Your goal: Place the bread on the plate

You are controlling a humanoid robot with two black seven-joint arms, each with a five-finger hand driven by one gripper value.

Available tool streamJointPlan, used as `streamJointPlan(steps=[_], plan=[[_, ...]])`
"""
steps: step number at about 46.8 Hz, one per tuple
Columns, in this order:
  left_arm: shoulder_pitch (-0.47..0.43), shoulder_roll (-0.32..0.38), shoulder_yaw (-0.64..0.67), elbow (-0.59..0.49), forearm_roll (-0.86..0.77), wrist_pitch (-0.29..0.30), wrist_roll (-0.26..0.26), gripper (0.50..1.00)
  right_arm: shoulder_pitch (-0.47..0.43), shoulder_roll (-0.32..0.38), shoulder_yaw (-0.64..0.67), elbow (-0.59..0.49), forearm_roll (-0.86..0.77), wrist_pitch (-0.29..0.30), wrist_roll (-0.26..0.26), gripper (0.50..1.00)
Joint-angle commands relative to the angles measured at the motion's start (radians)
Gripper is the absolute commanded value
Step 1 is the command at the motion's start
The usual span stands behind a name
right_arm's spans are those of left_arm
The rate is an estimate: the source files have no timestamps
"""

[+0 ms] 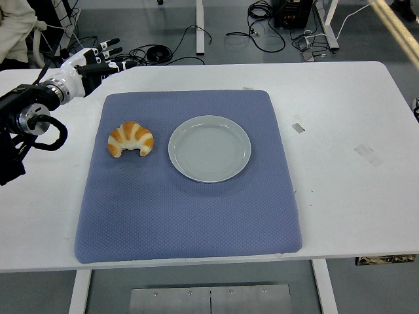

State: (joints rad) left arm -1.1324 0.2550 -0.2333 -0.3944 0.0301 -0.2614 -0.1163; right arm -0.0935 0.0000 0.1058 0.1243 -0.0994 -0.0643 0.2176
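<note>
A golden croissant (131, 139) lies on the left part of a blue mat (190, 203). A pale grey plate (210, 148) sits empty on the mat just right of the croissant, a small gap between them. My left hand (98, 62) is at the far left over the table's back edge, well behind and left of the croissant. Its fingers are spread and hold nothing. The right arm is out of view.
The mat lies on a white table (347, 163). Small tape marks (368, 154) are on the table's right side. A person's pale sleeve (14, 26) shows at the top left. Cables (157, 52) lie on the floor behind the table.
</note>
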Motion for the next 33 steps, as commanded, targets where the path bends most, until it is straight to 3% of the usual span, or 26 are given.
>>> streamJointPlan(steps=[1,15,24,33], plan=[[-0.043,0.006,0.086,0.000,0.002,0.002,0.004,0.983,0.000,0.000,0.000,0.000,0.000,0.000,0.000,1.000],[-0.096,0.066,0.207,-0.106,0.169,-0.004,0.026,0.983,0.000,0.000,0.000,0.000,0.001,0.000,0.000,1.000],[-0.125,0.073,0.236,-0.138,0.300,-0.002,0.116,0.983,0.000,0.000,0.000,0.000,0.000,0.000,0.000,1.000],[-0.144,0.076,0.275,-0.267,0.450,0.004,0.230,0.983,0.000,0.000,0.000,0.000,0.000,0.000,0.000,1.000]])
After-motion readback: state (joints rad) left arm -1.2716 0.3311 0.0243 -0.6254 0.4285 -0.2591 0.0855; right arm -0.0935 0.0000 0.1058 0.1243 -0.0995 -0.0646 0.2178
